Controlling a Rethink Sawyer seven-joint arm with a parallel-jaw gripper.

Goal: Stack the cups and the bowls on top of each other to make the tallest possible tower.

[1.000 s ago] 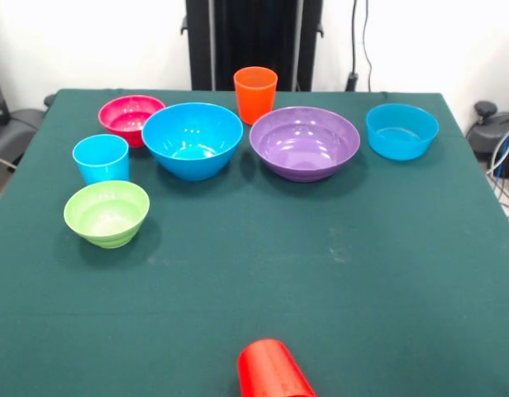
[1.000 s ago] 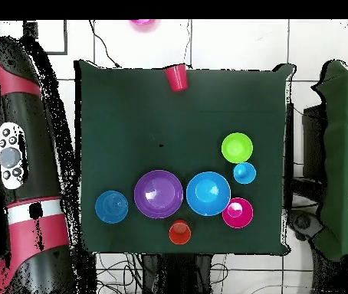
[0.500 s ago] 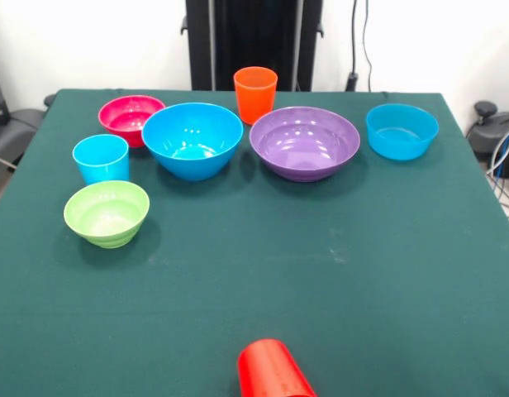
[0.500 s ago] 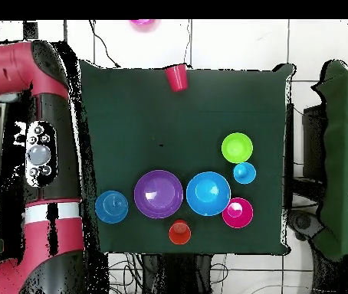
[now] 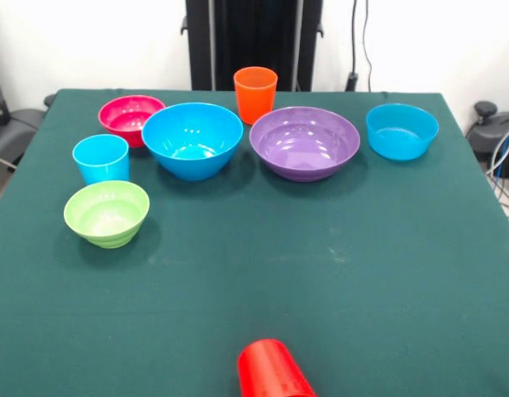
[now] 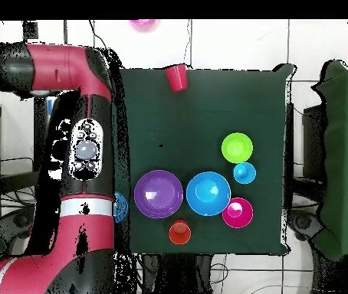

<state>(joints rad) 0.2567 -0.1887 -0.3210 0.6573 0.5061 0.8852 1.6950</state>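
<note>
Red arm perhaps overhanging small blue bowl

Worktop open across middle and near half, bowls and cups crowding the far row — red cup at near edge.

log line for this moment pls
arm over table's edge | gripper not seen | purple bowl, cups, bowls unstacked | red cup on side
</note>
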